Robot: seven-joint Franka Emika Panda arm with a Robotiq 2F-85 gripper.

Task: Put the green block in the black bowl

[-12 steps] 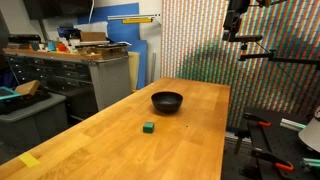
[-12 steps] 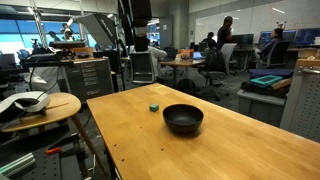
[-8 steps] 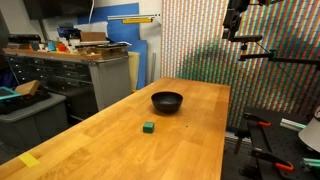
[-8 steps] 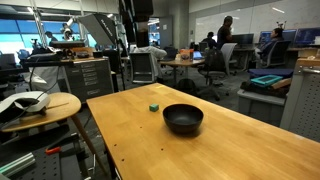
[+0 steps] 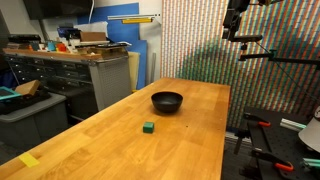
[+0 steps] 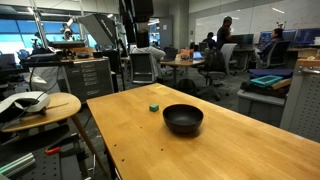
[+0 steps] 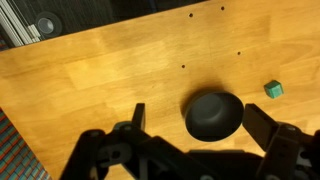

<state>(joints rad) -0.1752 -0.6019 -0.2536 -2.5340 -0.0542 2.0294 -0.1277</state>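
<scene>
The green block (image 5: 148, 127) is a tiny dark green cube lying on the wooden table (image 5: 120, 140), a short way in front of the black bowl (image 5: 167, 101). Both show in the other exterior view too, block (image 6: 154, 106) and bowl (image 6: 183, 119), and in the wrist view, block (image 7: 273, 89) and bowl (image 7: 214, 115). My gripper (image 7: 198, 120) hangs high above the table, open and empty, its fingers framing the bowl from far above. In the exterior views it sits near the top edge (image 5: 236, 22) (image 6: 127, 25).
A round side table (image 6: 40, 105) with a bowl-like object stands beside the wooden table. Cabinets and a workbench (image 5: 70, 65) are off one side, and a patterned screen wall (image 5: 215, 45) stands behind. Yellow tape (image 5: 30, 160) marks a table corner.
</scene>
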